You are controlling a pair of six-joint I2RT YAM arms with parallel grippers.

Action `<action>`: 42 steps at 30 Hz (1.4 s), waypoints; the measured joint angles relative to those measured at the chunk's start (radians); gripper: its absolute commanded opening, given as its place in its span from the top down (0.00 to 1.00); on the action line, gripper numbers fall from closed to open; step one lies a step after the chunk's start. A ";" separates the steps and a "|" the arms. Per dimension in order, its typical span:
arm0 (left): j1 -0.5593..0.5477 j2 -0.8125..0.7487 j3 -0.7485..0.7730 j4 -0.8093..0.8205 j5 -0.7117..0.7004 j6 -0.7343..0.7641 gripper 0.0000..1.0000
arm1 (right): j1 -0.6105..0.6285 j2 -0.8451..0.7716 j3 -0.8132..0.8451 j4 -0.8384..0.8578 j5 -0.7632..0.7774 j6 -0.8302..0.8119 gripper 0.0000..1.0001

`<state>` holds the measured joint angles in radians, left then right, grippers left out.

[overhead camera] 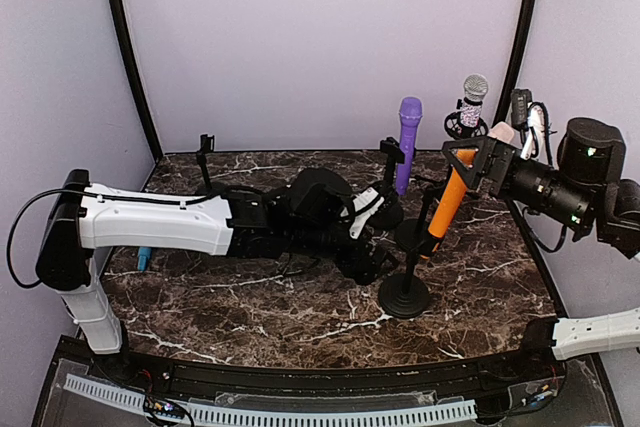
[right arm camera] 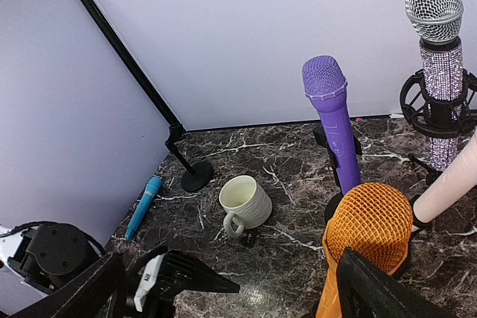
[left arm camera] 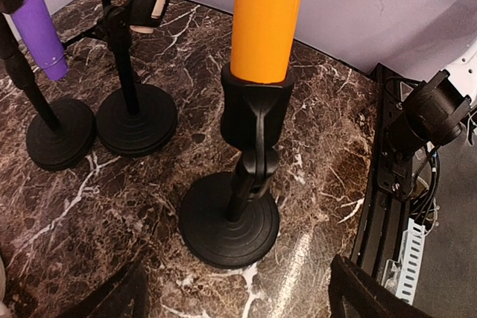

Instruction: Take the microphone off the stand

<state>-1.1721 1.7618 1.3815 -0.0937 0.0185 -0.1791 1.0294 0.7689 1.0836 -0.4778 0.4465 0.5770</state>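
- Marble worktop [overhead camera: 250,307]: carries the stand [overhead camera: 404,292] right of centre, toward the near edge.
- Left gripper [left arm camera: 238,299]: fingers spread wide, holding nothing, low and facing the stand.
- Right gripper [overhead camera: 468,155]: fingers spread wide at the microphone head, not clamped.
- Orange microphone [overhead camera: 447,202]: seated tilted in the stand clip.

I get bright, even light in all my views; soft glare streaks the marble table [left arm camera: 298,258] near its right edge; shadows are faint; wrist views bend at their edges.
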 measured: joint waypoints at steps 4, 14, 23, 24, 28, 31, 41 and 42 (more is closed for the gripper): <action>-0.004 0.074 0.043 0.019 0.049 -0.008 0.13 | 0.000 0.000 -0.015 0.017 0.000 0.000 0.01; -0.010 0.221 0.154 0.063 0.101 -0.004 0.16 | 0.000 0.001 -0.027 0.032 -0.002 0.000 0.01; -0.010 0.323 0.256 0.060 0.084 0.022 0.40 | 0.000 0.012 -0.027 0.039 -0.006 0.000 0.01; -0.010 0.325 0.257 0.058 0.084 0.024 0.42 | 0.000 0.011 -0.027 0.039 -0.006 0.000 0.01; -0.010 0.341 0.280 0.049 0.074 0.033 0.55 | 0.000 0.005 -0.027 0.039 -0.006 0.001 0.01; -0.010 0.346 0.291 0.042 0.067 0.039 0.70 | 0.000 0.002 -0.027 0.040 -0.005 0.001 0.01; -0.010 0.346 0.299 0.033 0.022 0.082 1.00 | 0.000 -0.001 -0.027 0.039 -0.004 0.003 0.02; -0.011 0.341 0.293 0.034 0.017 0.090 1.00 | 0.000 -0.001 -0.027 0.039 -0.005 0.004 0.01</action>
<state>-1.1835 2.1029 1.6741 -0.0593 0.0357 -0.0895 1.0294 0.7681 1.0561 -0.4385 0.4419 0.5808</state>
